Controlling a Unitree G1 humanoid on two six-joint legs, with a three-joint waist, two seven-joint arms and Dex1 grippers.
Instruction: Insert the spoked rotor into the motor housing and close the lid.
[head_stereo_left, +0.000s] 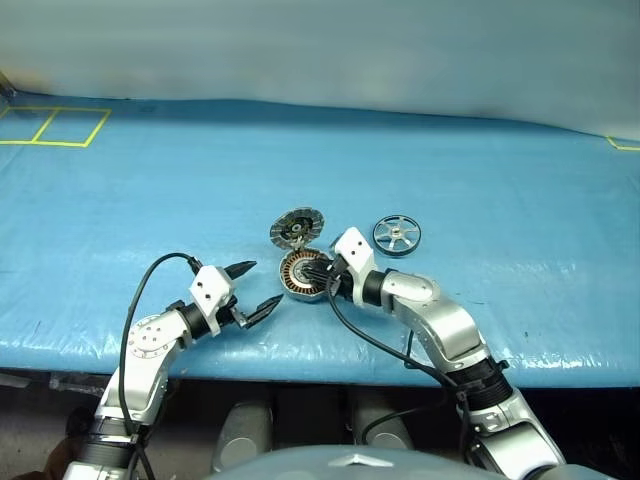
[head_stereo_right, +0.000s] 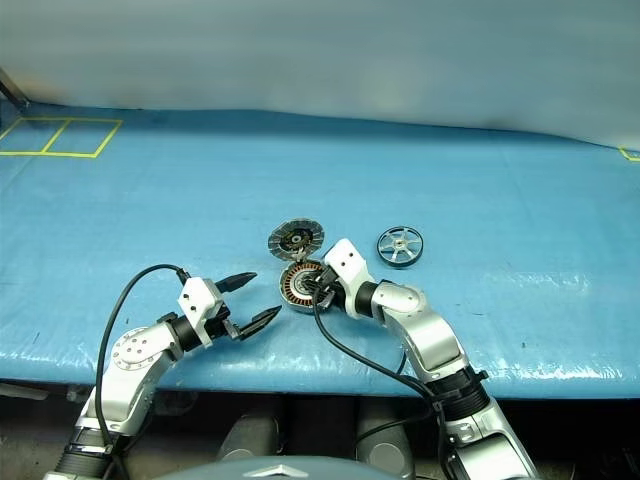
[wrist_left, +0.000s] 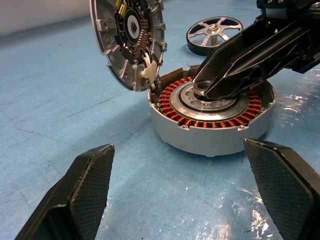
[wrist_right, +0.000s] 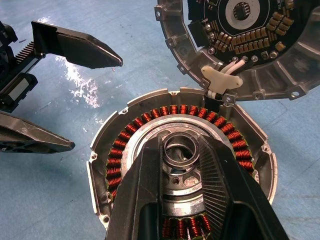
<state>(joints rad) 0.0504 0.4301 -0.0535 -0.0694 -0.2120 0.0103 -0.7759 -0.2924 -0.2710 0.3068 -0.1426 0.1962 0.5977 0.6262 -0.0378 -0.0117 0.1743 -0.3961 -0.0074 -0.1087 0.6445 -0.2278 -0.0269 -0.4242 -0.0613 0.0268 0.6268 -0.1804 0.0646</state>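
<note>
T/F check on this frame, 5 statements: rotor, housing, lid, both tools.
1. The spoked rotor is already seated in the motor housing. False: it lies on the blue mat apart from the housing, beyond it.
2. The lid stands open on its hinge. True.
3. The right tool has its fingers closed around a small ring at the housing's central hub. True.
4. The left tool is shut on the lid. False: its fingers are spread wide, with nothing between them, short of the housing.
5. Copper-brown windings ring the housing's centre, uncovered. True.
</note>
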